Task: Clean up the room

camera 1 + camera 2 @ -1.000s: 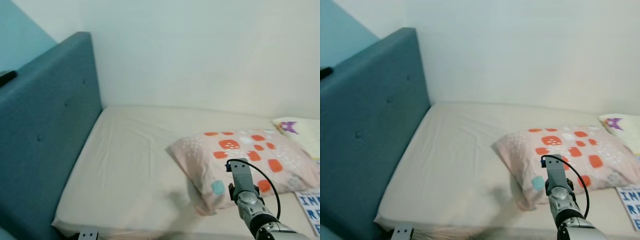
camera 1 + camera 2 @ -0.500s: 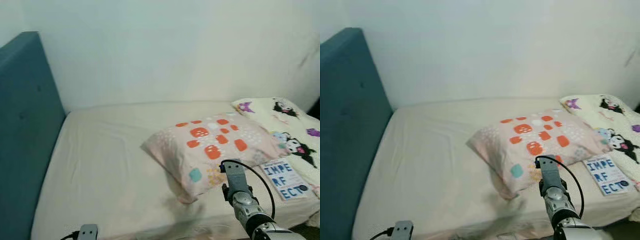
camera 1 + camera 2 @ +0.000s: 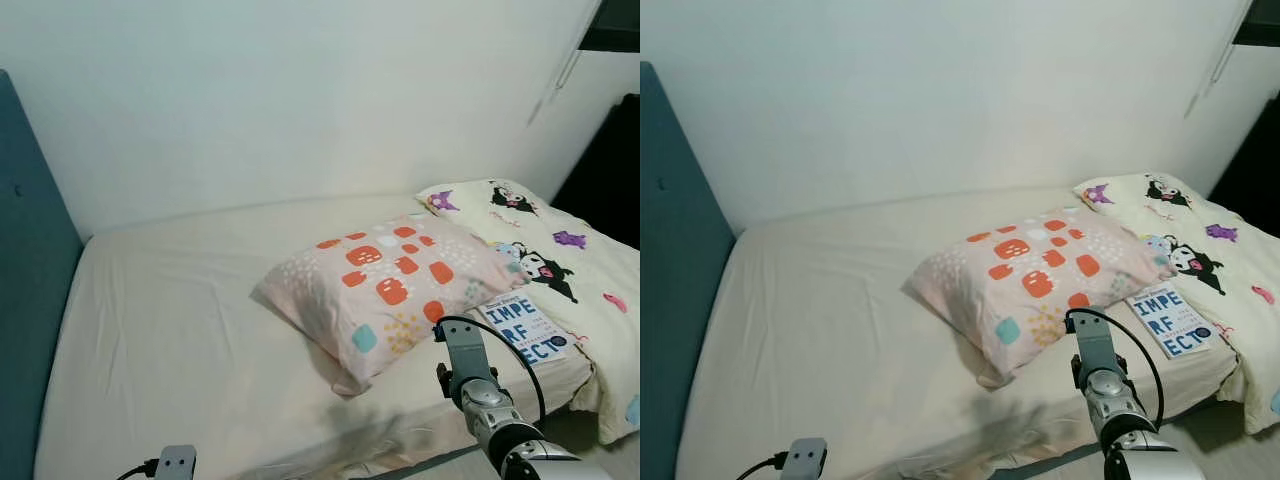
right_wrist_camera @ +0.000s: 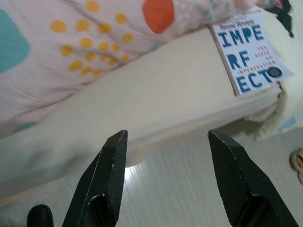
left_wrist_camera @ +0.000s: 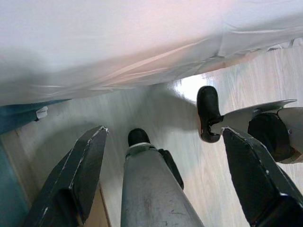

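Observation:
A pale pink pillow point(image 3: 385, 295) with orange and teal patches lies askew in the middle of the bed point(image 3: 180, 330). A white book point(image 3: 527, 328) with big blue letters rests on the mattress by the pillow's right end, also seen as the book point(image 4: 246, 52) in the right wrist view. My right arm point(image 3: 470, 385) reaches forward low at the bed's front edge. The right gripper point(image 4: 166, 133) is open and empty, above the floor just before the mattress side. The left gripper point(image 5: 163, 130) hangs open and empty over the wooden floor by my own legs.
A cream blanket point(image 3: 560, 260) with cartoon figures covers the bed's right part and hangs over the corner. The blue headboard point(image 3: 20, 300) stands at the far left. A white wall runs behind the bed. A dark opening point(image 3: 610, 170) is at the right.
The camera has turned to the right: the headboard slid off to the left, and the blanket and the whole book came into view. Both arms keep their pose.

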